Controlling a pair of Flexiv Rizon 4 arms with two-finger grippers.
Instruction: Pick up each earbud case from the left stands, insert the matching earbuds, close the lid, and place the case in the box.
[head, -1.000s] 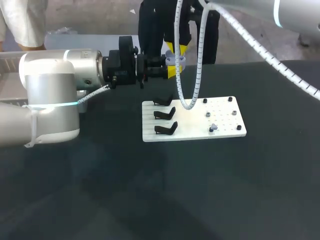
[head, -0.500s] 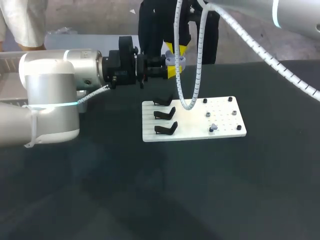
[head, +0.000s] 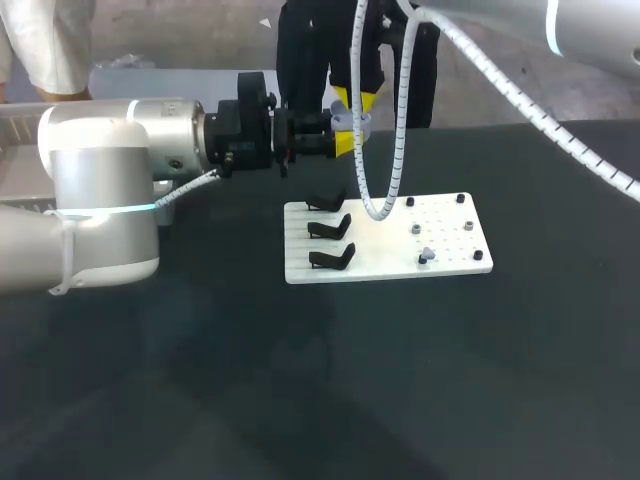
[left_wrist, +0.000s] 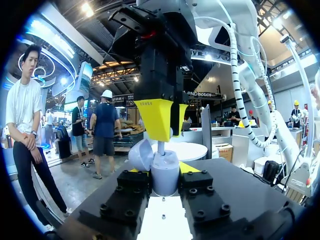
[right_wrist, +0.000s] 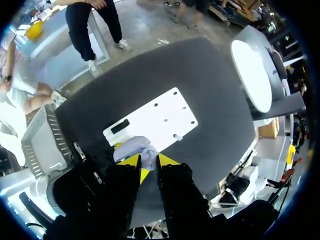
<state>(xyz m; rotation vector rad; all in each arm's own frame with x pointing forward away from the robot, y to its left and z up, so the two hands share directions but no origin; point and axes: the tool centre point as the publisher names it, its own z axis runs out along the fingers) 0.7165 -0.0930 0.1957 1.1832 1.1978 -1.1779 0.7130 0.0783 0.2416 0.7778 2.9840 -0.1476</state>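
Gripping the open earbud case (left_wrist: 165, 177) above the surface (head: 500, 380), the left tool (head: 340, 140) steadies it while the right tool (left_wrist: 161, 132) pinches an earbud (left_wrist: 161, 146) into it; lid-closing and boxing are not yet done.

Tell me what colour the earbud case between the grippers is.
The earbud case is pale lavender, clearest in the left wrist view.
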